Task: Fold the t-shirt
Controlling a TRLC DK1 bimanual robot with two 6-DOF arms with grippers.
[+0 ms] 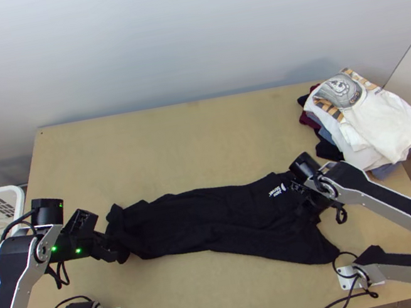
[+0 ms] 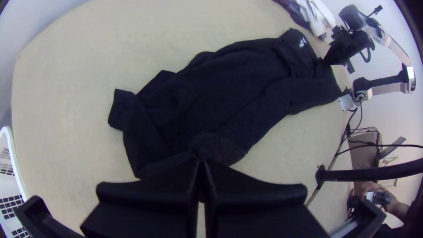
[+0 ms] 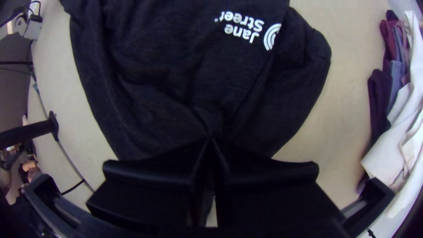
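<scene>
Black cloth stretched across the tabletop [image 1: 171, 141], and that's the t-shirt [image 1: 198, 219], lying long and rumpled; over at one end, the left tool [image 1: 115, 251] has fabric pinched; at the other, beside the white print [image 1: 277, 191], the right tool [image 1: 307, 198] nips it too, creases fanning out!
</scene>
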